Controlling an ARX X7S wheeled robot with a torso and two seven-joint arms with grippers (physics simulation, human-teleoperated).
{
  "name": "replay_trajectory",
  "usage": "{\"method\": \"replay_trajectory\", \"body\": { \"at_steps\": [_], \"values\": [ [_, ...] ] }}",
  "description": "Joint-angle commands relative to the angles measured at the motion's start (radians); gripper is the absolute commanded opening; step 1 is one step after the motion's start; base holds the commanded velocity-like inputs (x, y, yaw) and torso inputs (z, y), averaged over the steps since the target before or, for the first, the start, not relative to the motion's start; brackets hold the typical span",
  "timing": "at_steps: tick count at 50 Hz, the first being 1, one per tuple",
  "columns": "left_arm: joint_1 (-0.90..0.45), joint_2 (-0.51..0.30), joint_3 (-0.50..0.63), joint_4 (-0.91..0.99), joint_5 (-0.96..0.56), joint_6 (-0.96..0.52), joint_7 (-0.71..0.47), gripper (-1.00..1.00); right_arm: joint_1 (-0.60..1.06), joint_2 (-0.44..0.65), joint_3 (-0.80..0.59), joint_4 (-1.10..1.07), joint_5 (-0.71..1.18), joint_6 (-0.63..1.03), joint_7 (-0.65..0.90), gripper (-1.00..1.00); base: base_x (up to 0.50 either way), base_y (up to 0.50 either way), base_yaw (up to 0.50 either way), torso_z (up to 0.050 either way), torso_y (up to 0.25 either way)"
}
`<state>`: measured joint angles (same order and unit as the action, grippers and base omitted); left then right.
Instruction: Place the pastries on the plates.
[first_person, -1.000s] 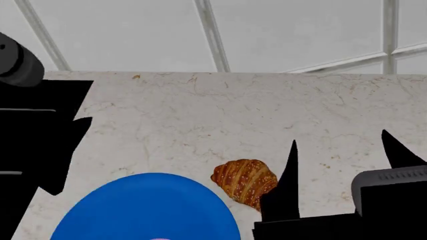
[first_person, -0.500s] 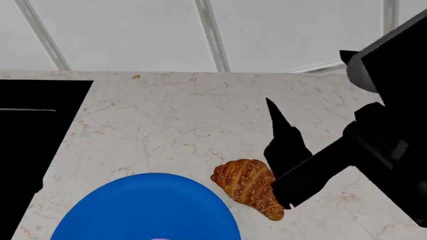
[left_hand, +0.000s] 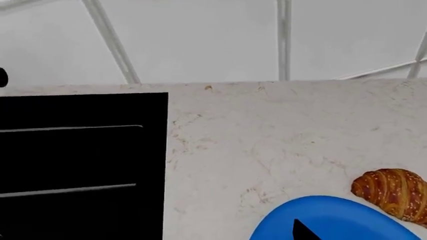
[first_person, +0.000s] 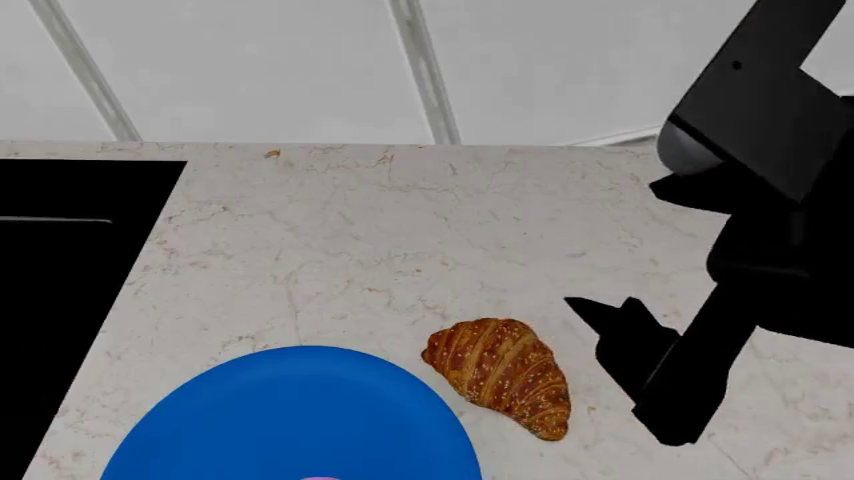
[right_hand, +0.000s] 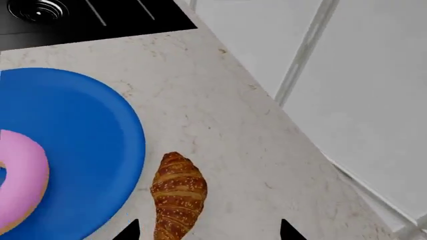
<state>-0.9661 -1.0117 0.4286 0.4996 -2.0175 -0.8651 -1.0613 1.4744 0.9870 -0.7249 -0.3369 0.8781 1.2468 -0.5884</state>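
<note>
The croissant (first_person: 499, 376) lies on the marble counter (first_person: 400, 240), just beside the edge of the plain blue plate (first_person: 294, 420) but, as far as the head view shows, not touching it. The right wrist view shows the pink-iced donut (right_hand: 20, 182) already resting on this plate, so one pastry seems to be in place and the croissant is the one that remains; the second plate is not visible in any of the views. The right gripper (first_person: 627, 335) hangs above the counter near the croissant, on the side away from the plate, and the two dark tips at the edge of the right wrist view stand well apart with the croissant between them, so I judge the jaws to be spread wide and holding nothing. Of the left gripper (left_hand: 303, 231) only one dark tip shows over the blue plate, and I cannot tell how its jaws stand. A croissant is probably light and soft, with a flaky crust that can crush or crumble, so a gentle closing is better than a hard one. Its middle is the thickest part and the ends are thin and curved; I think the best hold is across the middle, with the fingers on the two long sides.
</note>
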Motion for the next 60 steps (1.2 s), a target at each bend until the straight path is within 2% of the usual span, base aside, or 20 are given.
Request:
{"method": "replay_trajectory", "body": {
  "at_steps": [1,17,24,60],
  "values": [
    [0.044,-0.038,-0.022,0.016,-0.001,0.021,0.016,1.0,0.067,-0.04,-0.147,0.108,-0.151,-0.032,-0.124,1.0,0.0,0.0,0.0,0.0,0.0],
    [0.034,-0.025,-0.01,0.009,0.0,0.017,0.013,1.0,0.05,-0.16,-0.187,0.237,-0.22,-0.087,-0.082,1.0,0.0,0.0,0.0,0.0,0.0],
    [0.007,-0.06,-0.04,0.041,-0.052,0.037,-0.024,1.0,0.044,-0.193,-0.197,0.252,-0.22,-0.104,-0.09,1.0,0.0,0.0,0.0,0.0,0.0],
    [0.019,-0.101,-0.064,0.095,-0.1,0.071,-0.051,1.0,-0.024,-0.277,-0.247,0.31,-0.235,-0.159,-0.084,1.0,0.0,0.0,0.0,0.0,0.0]
  ]
}}
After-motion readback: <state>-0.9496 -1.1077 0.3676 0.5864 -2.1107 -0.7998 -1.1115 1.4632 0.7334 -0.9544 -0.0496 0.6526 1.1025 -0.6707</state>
